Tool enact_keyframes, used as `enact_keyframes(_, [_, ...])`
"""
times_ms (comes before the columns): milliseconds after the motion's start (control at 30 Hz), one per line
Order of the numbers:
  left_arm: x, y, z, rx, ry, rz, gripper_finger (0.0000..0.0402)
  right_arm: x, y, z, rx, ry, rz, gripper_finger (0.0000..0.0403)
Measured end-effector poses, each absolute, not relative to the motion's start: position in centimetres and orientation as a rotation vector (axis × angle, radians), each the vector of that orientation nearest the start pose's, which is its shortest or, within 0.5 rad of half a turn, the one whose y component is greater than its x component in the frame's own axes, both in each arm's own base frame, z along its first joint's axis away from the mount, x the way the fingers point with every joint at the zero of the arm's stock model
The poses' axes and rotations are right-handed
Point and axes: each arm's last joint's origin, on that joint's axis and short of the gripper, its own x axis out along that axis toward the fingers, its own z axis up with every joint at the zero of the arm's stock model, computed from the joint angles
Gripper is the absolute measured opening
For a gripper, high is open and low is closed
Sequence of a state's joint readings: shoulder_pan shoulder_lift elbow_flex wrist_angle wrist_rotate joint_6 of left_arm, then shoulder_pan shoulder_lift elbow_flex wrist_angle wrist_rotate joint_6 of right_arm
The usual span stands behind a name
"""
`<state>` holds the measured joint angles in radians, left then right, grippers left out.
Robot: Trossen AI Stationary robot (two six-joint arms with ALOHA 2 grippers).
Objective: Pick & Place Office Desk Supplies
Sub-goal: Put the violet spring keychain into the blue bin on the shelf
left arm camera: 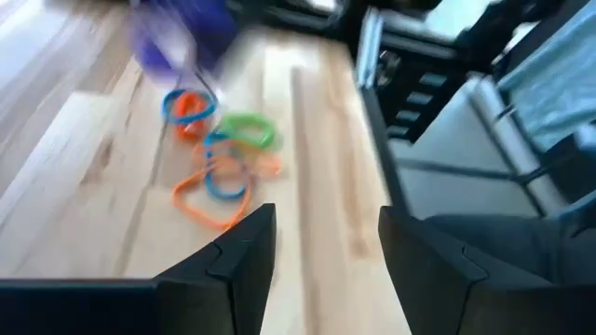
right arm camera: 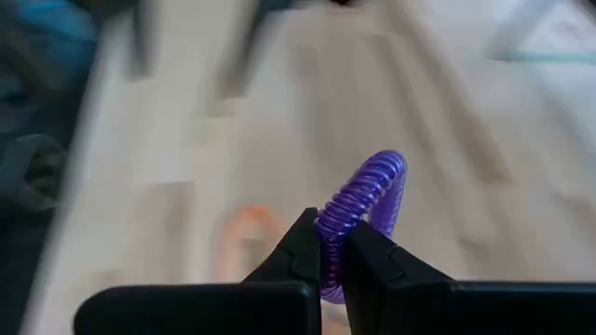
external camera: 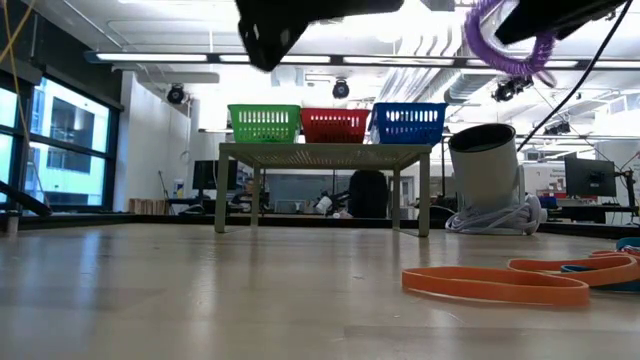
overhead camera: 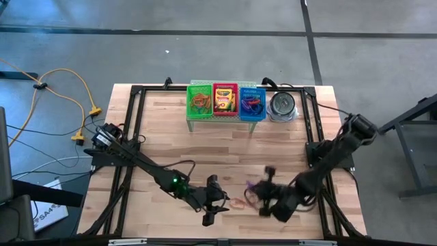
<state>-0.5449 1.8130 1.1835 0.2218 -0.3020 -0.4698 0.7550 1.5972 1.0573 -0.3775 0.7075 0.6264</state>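
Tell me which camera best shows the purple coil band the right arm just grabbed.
Right wrist view: the purple coil band arches up, pinched between the right gripper fingertips. Low view shows it dangling above the table; high view only a purple blur near that gripper; left wrist view a blurred purple smear.

Pale wooden counter (overhead camera: 225, 147): loose rubber bands (left arm camera: 219, 167) lie scattered near its front edge, a small stand (overhead camera: 225, 117) and a metal tin (overhead camera: 282, 106) at the back.
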Motion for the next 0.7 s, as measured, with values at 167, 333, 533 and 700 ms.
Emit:
enact_keyframes(167, [34.8, -20.1, 22.0, -0.272, 0.486, -0.154, 0.0187, 23.0, 17.6, 26.3, 0.003, 0.599, -0.345, 0.0008])
enact_keyframes(333, [34.6, -20.3, 21.9, -0.277, 0.523, -0.211, 0.0187, 22.3, 14.4, 33.1, -0.114, 0.393, -0.523, 0.0008])
enact_keyframes(533, [34.6, -20.3, 21.9, -0.278, 0.523, -0.211, 0.0187, 23.9, 8.2, 38.8, 0.05, 0.369, -0.589, 0.0008])
enact_keyframes(700, [34.6, -20.4, 21.8, -0.275, 0.527, -0.214, 0.0187, 25.5, 2.5, 38.3, 0.183, 0.468, -0.739, 0.0008])
